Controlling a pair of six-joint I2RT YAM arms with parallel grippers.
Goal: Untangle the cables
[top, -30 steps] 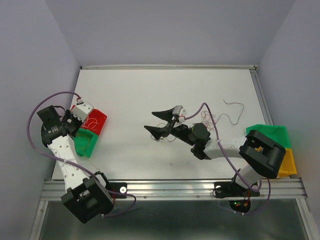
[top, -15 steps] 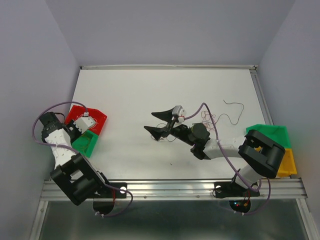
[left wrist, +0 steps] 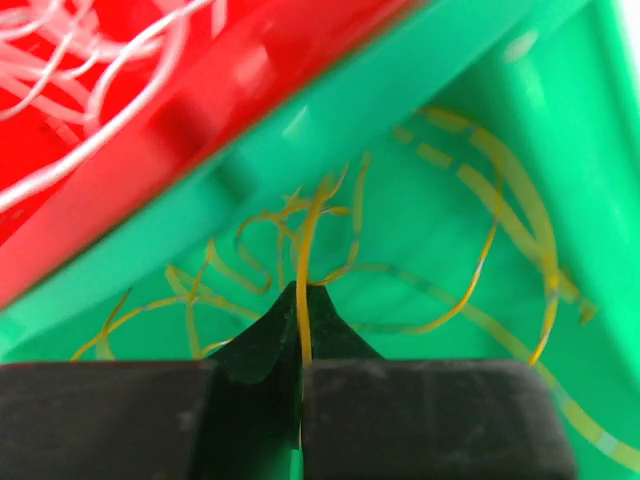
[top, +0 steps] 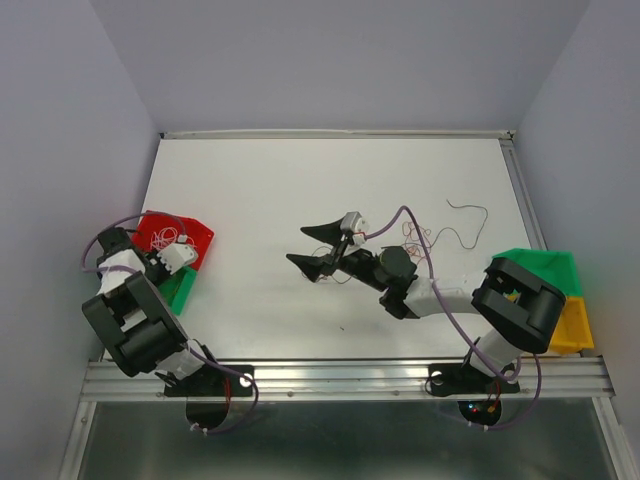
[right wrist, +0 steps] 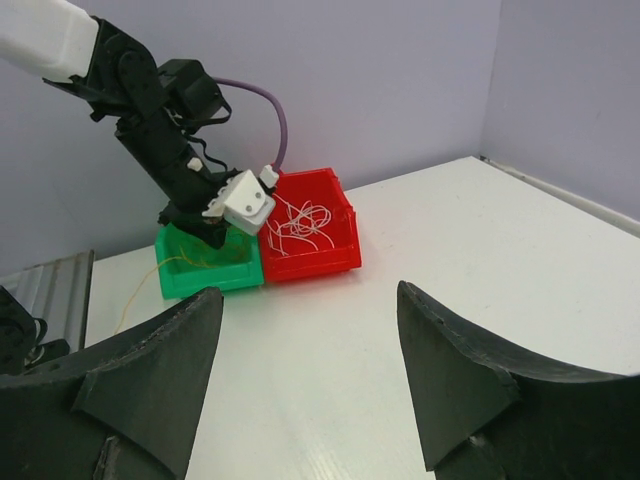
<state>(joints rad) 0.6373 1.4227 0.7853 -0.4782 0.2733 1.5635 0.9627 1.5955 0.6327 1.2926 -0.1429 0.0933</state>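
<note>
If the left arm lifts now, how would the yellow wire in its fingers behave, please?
Probably floppy: the yellow wire curls loosely in the green bin. Likely very light, far thinner than the left fingers. Overlapping loops might drag along.

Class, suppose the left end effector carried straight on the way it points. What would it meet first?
The left end effector, shut on one of the yellow wires, points into the green bin; it would probably meet those wires first, then the bin's inside.
</note>
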